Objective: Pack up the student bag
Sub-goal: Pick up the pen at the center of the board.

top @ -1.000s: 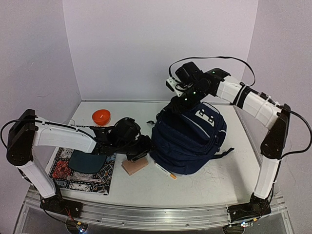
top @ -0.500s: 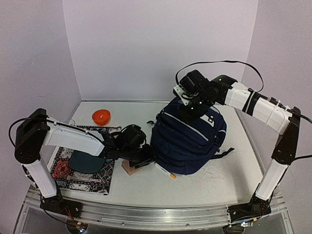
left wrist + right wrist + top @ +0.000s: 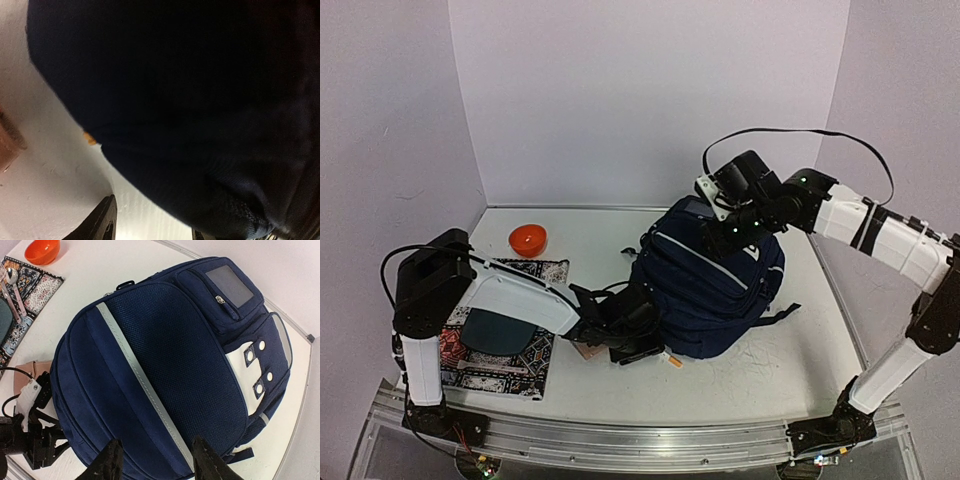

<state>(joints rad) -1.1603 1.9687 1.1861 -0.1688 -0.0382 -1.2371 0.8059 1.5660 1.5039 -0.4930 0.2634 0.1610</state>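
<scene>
The student bag [image 3: 715,285] is a navy backpack with light-grey stripes, lying flat mid-table; it also fills the right wrist view [image 3: 165,365] and the left wrist view [image 3: 200,100]. My left gripper [image 3: 642,345] is low on the table against the bag's near-left edge. Its jaws [image 3: 152,230] stand apart, with dark fabric just over them and nothing held. My right gripper [image 3: 727,226] hovers above the bag's top, open and empty [image 3: 157,462], over the grey stripe.
A pencil with an orange end [image 3: 668,359] lies at the bag's near edge. A tan block [image 3: 584,350] sits beside my left arm. A patterned mat [image 3: 525,365] with a dark dish [image 3: 492,330] lies at the left, with an orange bowl [image 3: 528,239] behind it.
My left gripper slid right and nearer along the table to the bag's edge, passing over the tan block. My right gripper swung right and hovers over the bag's top.
</scene>
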